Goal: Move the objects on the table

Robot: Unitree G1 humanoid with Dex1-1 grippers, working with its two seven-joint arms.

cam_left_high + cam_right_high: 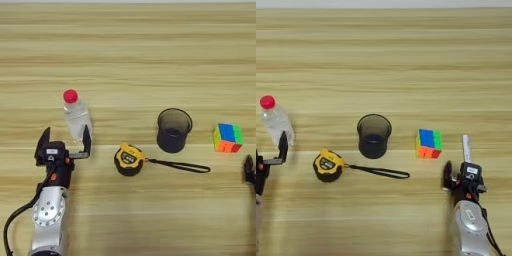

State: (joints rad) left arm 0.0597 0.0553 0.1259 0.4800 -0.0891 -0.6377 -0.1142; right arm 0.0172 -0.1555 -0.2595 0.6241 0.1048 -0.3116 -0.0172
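Bottle (76, 116), red-capped and upright at the counter's (130, 55) left side, stands just beyond the left claw (65, 142), whose spread, empty fingers reach its base, while the right claw (458, 172) is closing near the pen (466, 146).

2 head cameras look steeply down, sharing most of the table (150, 50).
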